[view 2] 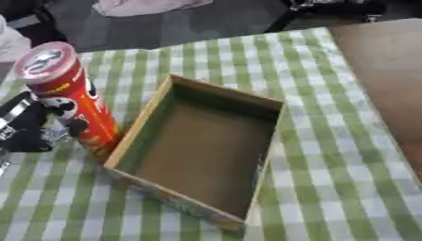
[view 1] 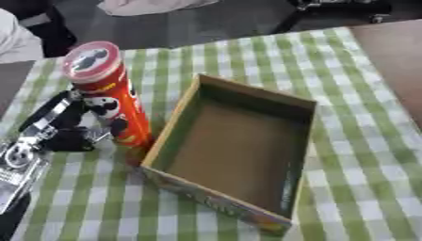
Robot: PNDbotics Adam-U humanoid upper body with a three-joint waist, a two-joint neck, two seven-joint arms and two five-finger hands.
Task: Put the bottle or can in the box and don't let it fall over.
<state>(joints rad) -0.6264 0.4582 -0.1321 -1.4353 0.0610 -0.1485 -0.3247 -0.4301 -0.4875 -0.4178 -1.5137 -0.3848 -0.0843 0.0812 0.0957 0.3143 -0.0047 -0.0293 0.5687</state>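
Green and white checked cloth [view 1: 362,141] covers the surface, with bare brown wood [view 2: 383,80] showing along the right side. Dark grey floor [view 1: 190,26] beyond it, a pale bundle of fabric [view 1: 152,5] lying there, black stand legs [view 1: 329,12] top right.

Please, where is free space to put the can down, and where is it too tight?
The box floor is bare between its four walls. The checked cloth is free right of the box and along the near edge. It is crowded on the left: the left hand holds the red can close against the box's left wall.
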